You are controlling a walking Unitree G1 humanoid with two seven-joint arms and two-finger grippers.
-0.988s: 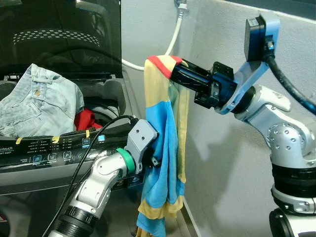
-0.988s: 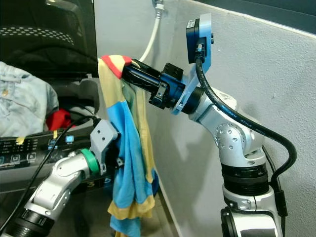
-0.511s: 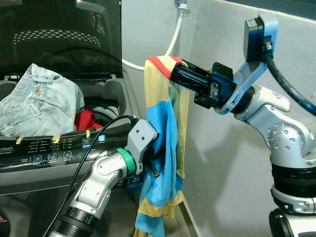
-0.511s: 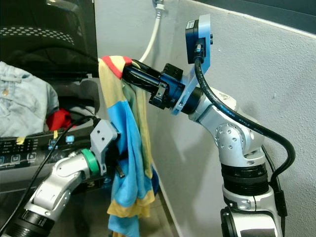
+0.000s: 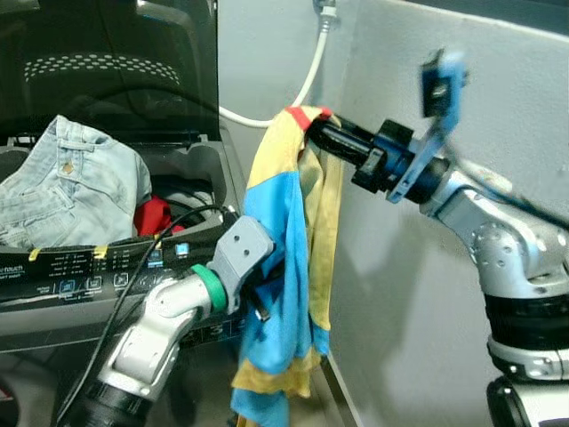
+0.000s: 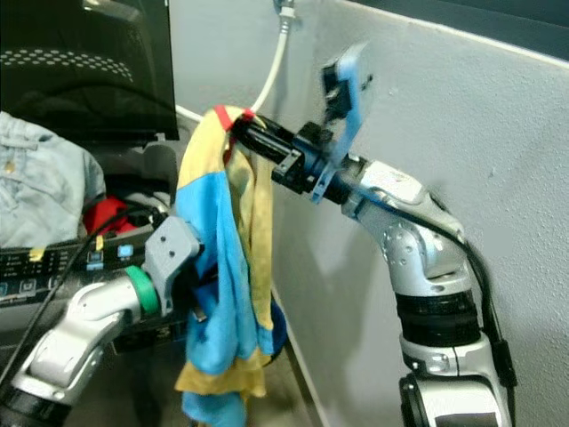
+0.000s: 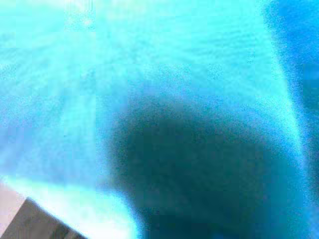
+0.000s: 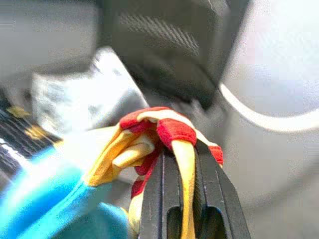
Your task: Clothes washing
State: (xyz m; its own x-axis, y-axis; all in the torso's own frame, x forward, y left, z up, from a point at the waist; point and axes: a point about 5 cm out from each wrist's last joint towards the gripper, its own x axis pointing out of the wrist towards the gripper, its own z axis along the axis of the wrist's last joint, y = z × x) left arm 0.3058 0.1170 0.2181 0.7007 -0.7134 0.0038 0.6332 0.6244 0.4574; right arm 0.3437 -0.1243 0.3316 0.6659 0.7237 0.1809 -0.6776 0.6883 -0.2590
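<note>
Right gripper (image 8: 179, 164): its two long black fingers are pressed together on the red-trimmed collar of a yellow and blue shirt (image 5: 284, 267), pinching a fold of the fabric between them. The right arm (image 5: 480, 213) is raised with the elbow bent, its forearm reaching across toward the robot's left so that the gripper sits beside the top right corner of the washing machine (image 5: 116, 294). The shirt hangs straight down from this pinch in a long drape, yellow at the top and along one edge, blue through the middle, with a yellow band and blue hem at the bottom. It hangs between the machine's right side and the grey wall (image 5: 418, 107), outside the tub.

Left gripper (image 5: 263, 298): its fingers are buried in the blue mid-section of the hanging shirt, and whether they are spread or closed cannot be told; the left wrist view gives a blurred field of blue cloth. The left arm (image 5: 156, 334) rises from below, forearm angled up and to the right, the green ring at its wrist lying in front of the machine's control panel (image 5: 80, 271).

Inside the open tub lie light blue denim jeans (image 5: 67, 182), heaped against the left, with a red garment (image 5: 153, 216) just beside them. The dark lid (image 5: 107, 62) stands upright behind. A white hose (image 5: 307, 84) runs down the wall behind the shirt.
</note>
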